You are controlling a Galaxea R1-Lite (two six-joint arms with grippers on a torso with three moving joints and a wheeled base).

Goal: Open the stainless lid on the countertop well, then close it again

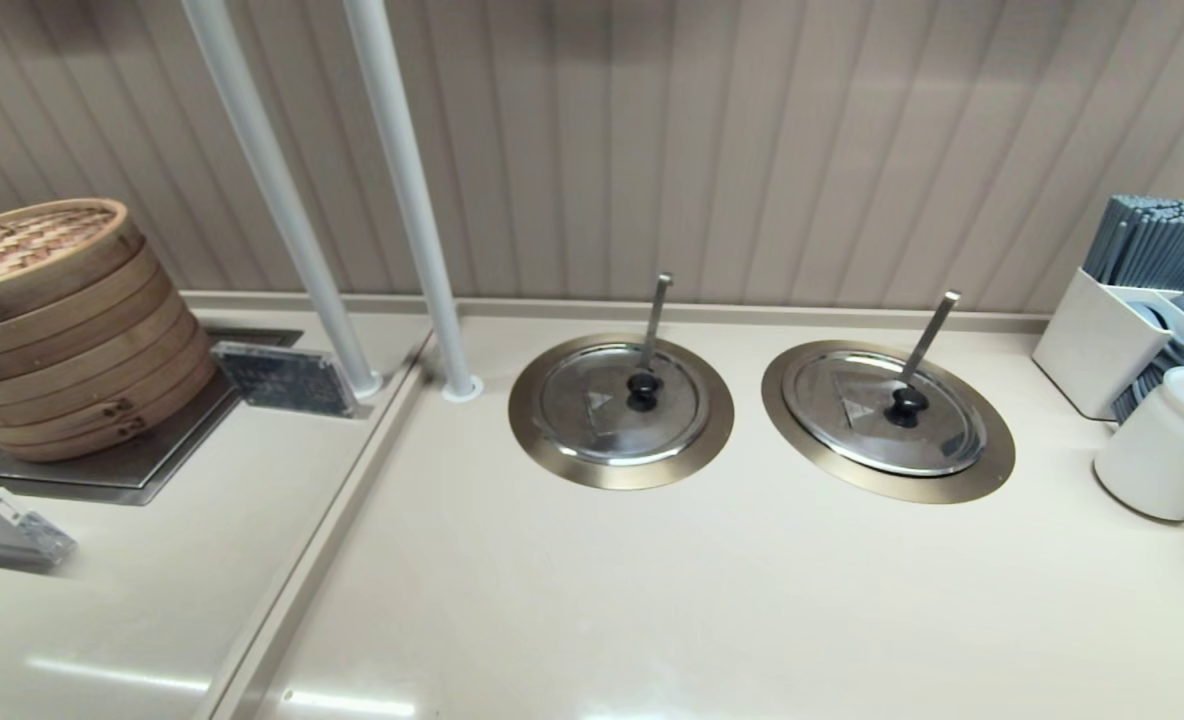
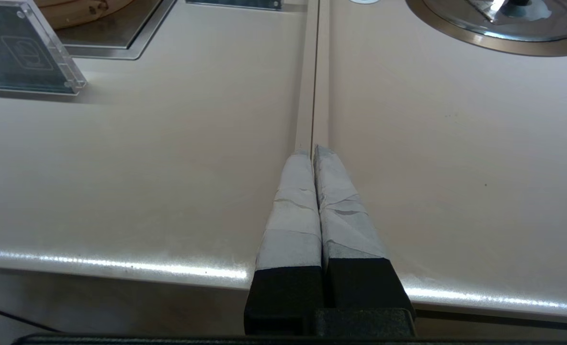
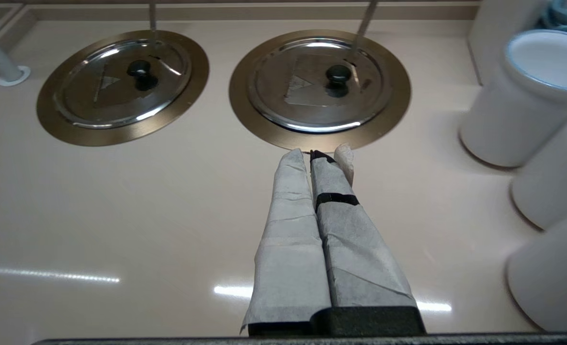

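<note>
The stainless lid with its black knob lies shut on the right countertop well, inside the brass-coloured ring. A slanting ladle handle rises from its far edge. Neither gripper shows in the head view. In the right wrist view my right gripper is shut and empty, hovering just in front of that ring, short of the lid. My left gripper is shut and empty over the counter seam near the front edge.
The twin lid with the nearly upright handle sits to the left. White cups and a chopstick holder crowd the right. Two white poles, a bamboo steamer and acrylic signs stand to the left.
</note>
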